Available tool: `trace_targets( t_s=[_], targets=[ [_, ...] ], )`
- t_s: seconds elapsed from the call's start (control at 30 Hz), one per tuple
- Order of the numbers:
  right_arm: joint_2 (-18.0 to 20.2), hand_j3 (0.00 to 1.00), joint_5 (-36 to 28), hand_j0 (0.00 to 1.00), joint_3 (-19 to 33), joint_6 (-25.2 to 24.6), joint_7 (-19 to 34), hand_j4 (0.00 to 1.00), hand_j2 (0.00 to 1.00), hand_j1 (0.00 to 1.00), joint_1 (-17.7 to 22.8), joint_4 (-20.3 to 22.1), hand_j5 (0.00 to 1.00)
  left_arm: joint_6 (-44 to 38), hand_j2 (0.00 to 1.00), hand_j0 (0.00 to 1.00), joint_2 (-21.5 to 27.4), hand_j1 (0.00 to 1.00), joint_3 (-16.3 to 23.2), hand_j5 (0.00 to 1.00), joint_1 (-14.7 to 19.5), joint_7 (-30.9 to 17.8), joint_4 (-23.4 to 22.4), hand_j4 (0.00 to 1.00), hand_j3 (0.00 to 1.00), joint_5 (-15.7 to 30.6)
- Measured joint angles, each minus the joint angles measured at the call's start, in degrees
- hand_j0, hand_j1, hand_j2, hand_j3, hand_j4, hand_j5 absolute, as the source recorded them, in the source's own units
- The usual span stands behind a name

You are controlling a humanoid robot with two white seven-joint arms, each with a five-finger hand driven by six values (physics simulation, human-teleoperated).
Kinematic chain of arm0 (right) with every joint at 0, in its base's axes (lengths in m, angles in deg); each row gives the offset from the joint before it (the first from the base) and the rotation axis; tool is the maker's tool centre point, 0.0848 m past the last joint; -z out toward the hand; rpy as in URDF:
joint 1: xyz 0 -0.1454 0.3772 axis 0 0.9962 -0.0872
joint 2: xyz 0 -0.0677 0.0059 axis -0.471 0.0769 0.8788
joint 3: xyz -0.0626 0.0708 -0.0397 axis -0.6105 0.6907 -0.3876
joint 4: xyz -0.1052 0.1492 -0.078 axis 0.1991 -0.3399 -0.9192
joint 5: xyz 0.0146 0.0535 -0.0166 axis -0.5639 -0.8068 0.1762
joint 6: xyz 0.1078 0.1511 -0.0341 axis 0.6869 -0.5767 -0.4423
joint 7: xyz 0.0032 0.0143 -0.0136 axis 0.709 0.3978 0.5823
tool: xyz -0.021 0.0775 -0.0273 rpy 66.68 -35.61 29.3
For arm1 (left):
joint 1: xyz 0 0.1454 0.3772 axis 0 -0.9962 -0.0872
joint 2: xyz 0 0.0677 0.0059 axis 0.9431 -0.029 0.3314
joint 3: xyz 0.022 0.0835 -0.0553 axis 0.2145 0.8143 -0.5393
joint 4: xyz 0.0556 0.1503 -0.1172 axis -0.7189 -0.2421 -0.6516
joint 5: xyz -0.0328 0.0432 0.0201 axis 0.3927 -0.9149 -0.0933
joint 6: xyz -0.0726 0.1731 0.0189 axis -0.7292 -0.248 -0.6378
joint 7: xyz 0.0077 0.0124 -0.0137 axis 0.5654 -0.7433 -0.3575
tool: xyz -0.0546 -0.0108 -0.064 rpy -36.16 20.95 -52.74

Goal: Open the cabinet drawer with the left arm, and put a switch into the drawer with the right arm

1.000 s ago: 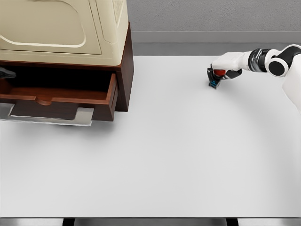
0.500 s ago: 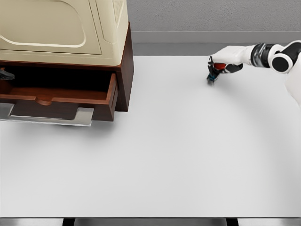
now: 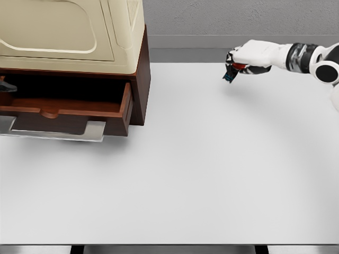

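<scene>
The small switch [image 3: 229, 74], black with red and blue parts, hangs above the far right of the white table [image 3: 201, 174]. My right hand [image 3: 239, 59] is shut on it, and its white arm comes in from the right edge. At the left, the brown cabinet [image 3: 141, 79] has its drawer [image 3: 69, 108] pulled out, with a dark hollow inside. A small dark grey part [image 3: 6, 84] shows at the left edge above the drawer. It may belong to my left hand, but I cannot tell its state.
A cream-coloured appliance [image 3: 69, 32] sits on top of the cabinet. A silver plate [image 3: 92, 132] juts out under the drawer front. A grey wall runs behind the table.
My right hand has lifted the switch off the table and carried it up and a little left. The drawer has stayed as it was.
</scene>
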Motion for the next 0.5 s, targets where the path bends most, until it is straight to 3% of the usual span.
trace_targets(
  t_s=[0.13,0.5],
  targets=[
    [2.7,0.42,-2.1,0.42,0.1,-0.1,0.0,0.42,0.42,0.42,0.0,7.9,0.42,0.2,0.94,0.94,-0.3,0.94,0.2,0.94,0.0,0.0,0.2,0.94,0.94,0.0],
    [1.4,0.43,-2.8,0.43,-4.4,-0.1,0.0,0.43,0.43,0.43,-0.5,18.3,0.43,0.7,0.94,0.94,-0.5,0.94,0.3,0.94,-0.1,0.0,0.7,0.94,0.94,0.1]
  ],
)
